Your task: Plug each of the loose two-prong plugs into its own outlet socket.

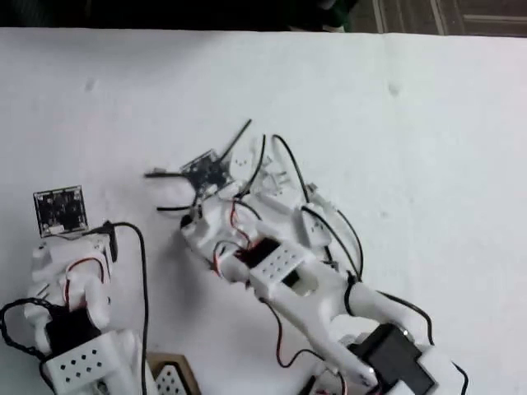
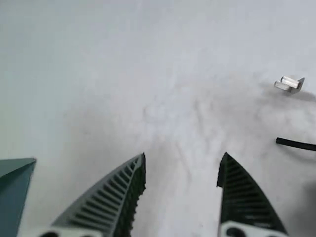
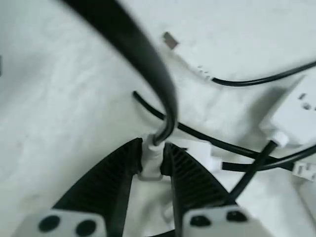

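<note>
Right gripper (image 3: 153, 148) clamps a white two-prong plug (image 3: 152, 159) trailing its black cord (image 3: 143, 54).
This plug sits near the white outlet block (image 3: 296, 111); left gripper (image 2: 183, 157) hangs spread apart, well away from that block, over the table (image 2: 123, 74).

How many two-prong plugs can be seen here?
2 clearly: one plug clamped in the right gripper, a loose plug on the table nearby; more may hide among the cables.

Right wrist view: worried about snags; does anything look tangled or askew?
Yes: black cords cross over one another beside the outlet block, and the right jaws grip a white plug amid them.
</note>
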`<state>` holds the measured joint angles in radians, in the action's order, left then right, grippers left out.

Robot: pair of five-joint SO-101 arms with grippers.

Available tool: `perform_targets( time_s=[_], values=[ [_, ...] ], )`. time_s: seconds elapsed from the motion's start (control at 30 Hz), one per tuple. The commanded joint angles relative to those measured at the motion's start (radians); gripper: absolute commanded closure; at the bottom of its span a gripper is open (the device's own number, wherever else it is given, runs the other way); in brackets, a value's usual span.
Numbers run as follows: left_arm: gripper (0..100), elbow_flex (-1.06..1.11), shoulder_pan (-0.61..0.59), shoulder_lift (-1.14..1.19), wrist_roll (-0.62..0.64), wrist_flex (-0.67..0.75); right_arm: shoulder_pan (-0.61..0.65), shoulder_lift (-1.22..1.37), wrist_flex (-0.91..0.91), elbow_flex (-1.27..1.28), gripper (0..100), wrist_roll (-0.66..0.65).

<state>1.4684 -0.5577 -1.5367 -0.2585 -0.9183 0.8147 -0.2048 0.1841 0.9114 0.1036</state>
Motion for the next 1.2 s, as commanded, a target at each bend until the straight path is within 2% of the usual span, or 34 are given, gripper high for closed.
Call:
perform_targets(
  time_s=[0.0, 0.5, 1.17],
  values=[
    [76, -0.003, -0.005, -0.008, -0.011, 0.020, -0.015, 0.007, -0.022, -0.048, 98.1, -0.048],
    [76, -0.002, -0.002, -0.008, -0.011, 0.020, -0.013, 0.090, -0.137, -0.054, 98.1, -0.060],
    [76, -0.002, -0.002, -0.008, -0.011, 0.020, 0.031, 0.102, 0.007, -0.049, 98.1, -0.060]
  ],
)
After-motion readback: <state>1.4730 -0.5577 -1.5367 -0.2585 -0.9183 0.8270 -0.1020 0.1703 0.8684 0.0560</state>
